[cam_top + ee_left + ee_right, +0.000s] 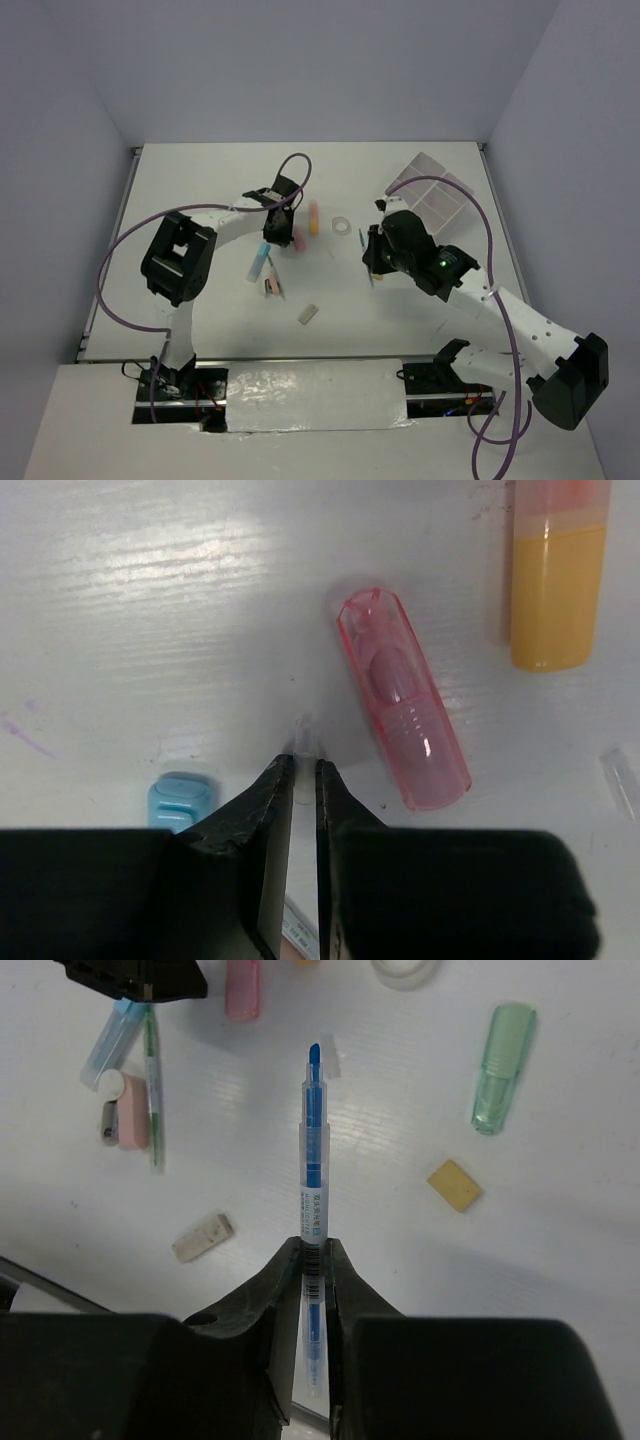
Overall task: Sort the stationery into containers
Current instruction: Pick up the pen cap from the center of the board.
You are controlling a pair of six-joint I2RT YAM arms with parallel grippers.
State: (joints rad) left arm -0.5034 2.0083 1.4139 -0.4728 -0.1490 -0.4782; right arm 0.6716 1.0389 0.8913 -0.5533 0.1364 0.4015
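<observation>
Snugly, right gripper clamps blue pen.

Counting from my screens: one tray, four compartments in it. Pens, that's two: one blue pen, one green pen. Pinks, two: a clear pink piece and a pale pink piece. One orange piece. One green piece. One light blue piece. Beige, two: a yellowish block and a pale block. One tape ring. Clear scraps, two: a small clear bit, plus a clear sliver. Twelve loose items by my count.
</observation>
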